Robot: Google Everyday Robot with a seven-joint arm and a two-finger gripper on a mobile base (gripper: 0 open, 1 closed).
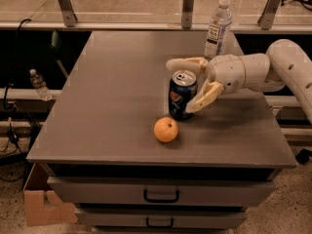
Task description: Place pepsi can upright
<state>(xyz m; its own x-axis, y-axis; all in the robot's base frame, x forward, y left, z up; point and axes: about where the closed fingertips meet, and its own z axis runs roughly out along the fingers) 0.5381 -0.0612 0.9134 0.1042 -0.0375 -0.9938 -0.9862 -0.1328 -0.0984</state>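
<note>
1. Pepsi can (181, 97) stands upright on the grey table (117, 87), silver top up and logo toward the camera. Its base is flat on the surface, and it sits between the fingers of the gripper.
2. Gripper (179, 87) reaches in from the right on its white arm (253, 72), fingers spread wider than the can. One finger runs behind the rim, apart from it. The other slants down at the can's right side, close to it or just touching. I judge this a released claw, not a clenched one.
3. That pose suits the task: the can seems to bear its own weight, so the placing looks nearly done. What likely remains is drawing the claw away to the right without brushing the can.
4. Orange (165, 129) lies just in front and left of the claw, near the can's base but apart from it. A tipped can could roll against it.
5. Clear water bottle (218, 28) stands behind the claw near the table's far edge, out of the way.
</note>
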